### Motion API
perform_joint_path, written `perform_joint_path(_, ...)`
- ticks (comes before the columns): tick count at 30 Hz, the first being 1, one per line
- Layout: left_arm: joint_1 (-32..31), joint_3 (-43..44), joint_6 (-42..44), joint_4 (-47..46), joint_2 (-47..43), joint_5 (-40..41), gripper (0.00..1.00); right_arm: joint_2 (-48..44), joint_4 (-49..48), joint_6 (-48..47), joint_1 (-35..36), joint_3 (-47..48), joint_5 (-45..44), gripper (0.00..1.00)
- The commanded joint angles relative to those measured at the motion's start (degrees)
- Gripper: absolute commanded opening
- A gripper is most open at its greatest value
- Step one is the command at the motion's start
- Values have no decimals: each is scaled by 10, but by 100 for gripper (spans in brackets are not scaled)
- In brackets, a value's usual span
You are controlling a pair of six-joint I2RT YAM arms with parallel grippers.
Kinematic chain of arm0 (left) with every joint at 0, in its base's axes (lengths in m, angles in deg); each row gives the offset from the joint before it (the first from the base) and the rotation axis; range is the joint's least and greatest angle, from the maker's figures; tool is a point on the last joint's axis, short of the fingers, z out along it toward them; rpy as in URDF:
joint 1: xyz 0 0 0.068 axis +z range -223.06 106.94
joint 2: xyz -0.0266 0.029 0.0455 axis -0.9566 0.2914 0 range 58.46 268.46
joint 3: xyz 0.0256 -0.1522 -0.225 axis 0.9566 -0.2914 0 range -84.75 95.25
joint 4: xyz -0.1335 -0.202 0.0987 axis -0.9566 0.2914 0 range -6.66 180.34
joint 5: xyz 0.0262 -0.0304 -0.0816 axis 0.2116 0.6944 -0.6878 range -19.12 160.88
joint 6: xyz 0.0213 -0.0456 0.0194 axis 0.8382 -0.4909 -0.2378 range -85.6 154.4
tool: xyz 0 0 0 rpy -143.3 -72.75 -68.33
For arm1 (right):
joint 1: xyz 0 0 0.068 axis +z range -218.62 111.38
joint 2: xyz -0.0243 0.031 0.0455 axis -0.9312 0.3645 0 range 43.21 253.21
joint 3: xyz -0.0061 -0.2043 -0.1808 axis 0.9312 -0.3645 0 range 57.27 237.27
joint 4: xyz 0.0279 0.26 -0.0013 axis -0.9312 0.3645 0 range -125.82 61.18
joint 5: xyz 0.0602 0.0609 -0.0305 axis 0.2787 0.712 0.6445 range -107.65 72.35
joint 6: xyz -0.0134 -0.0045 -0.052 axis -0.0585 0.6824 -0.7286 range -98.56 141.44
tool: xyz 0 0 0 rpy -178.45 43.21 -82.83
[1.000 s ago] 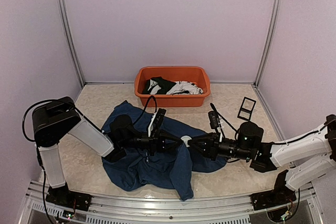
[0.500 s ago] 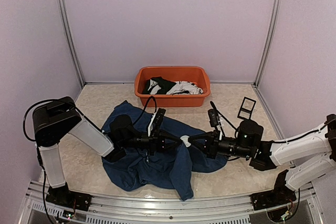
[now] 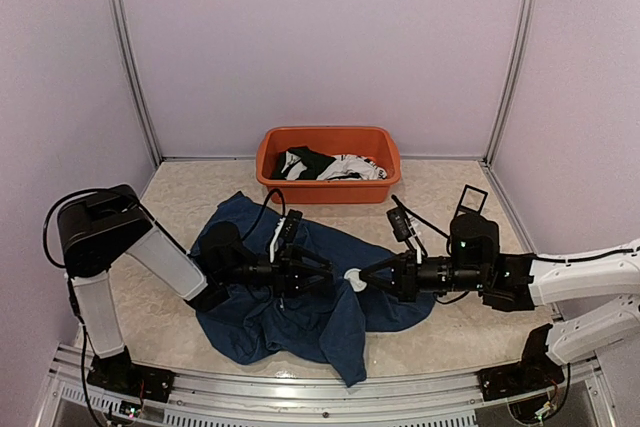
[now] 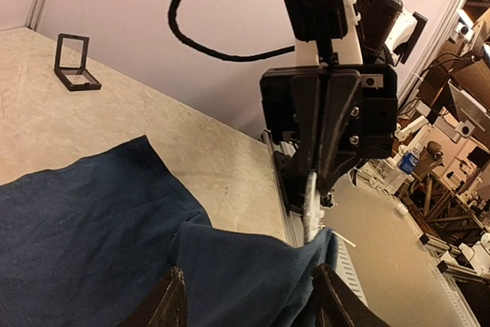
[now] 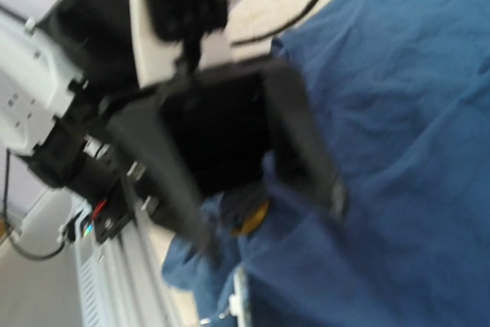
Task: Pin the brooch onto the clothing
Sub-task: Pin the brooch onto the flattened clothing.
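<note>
The clothing, a navy T-shirt (image 3: 285,307), lies crumpled on the table in front of both arms. My left gripper (image 3: 322,275) is low over its middle. In the left wrist view its fingers (image 4: 173,302) stand well apart, with a raised fold of the shirt (image 4: 253,266) between them. My right gripper (image 3: 362,280) faces it from the right and is shut on the brooch (image 3: 353,277), a small white disc. That disc shows edge-on (image 4: 309,204) at the top of the fold, its pin sticking out to the right. The right wrist view is blurred.
An orange tub (image 3: 328,185) with black and white garments (image 3: 335,165) stands at the back behind the shirt. A small black frame (image 3: 469,207) stands on the table at the right. The metal rail (image 3: 300,387) runs along the near edge.
My left gripper's jaws have opened off the fold of shirt that they pinched. The right arm has stretched out lower and flatter, with the brooch still at the fold.
</note>
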Motion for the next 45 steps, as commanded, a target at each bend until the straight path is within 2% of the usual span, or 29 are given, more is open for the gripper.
perform_joint_path(1, 23, -4, 8, -4, -26, -22, 53, -36, 162, -4, -7, 32, 46, 0)
perform_joint_path(4, 36, 11, 12, 13, -23, -60, 54, -29, 191, -6, -7, 41, 77, 0)
perform_joint_path(7, 46, 42, 28, 63, -16, -131, 56, -11, 190, -3, -8, 42, 106, 0)
perform_joint_path(10, 46, 78, 77, 153, -16, -201, 57, 7, 180, -3, -7, 49, 128, 0)
perform_joint_path(15, 47, 92, 140, 202, -28, -273, 60, 28, 170, -9, -8, 63, 145, 0)
perform_joint_path(18, 42, 111, 188, 278, -36, -307, 60, 35, 160, -9, -12, 67, 156, 0)
perform_joint_path(23, 20, 144, 287, 408, -50, -312, 61, 40, 147, -7, -14, 69, 165, 0)
perform_joint_path(28, 2, 161, 328, 455, -47, -304, 59, 48, 136, -3, -14, 67, 174, 0)
perform_joint_path(33, -23, 186, 394, 551, -42, -272, 57, 49, 133, -1, -15, 66, 176, 0)
perform_joint_path(45, -36, 190, 415, 554, -36, -258, 48, 43, 122, 6, -14, 57, 180, 0)
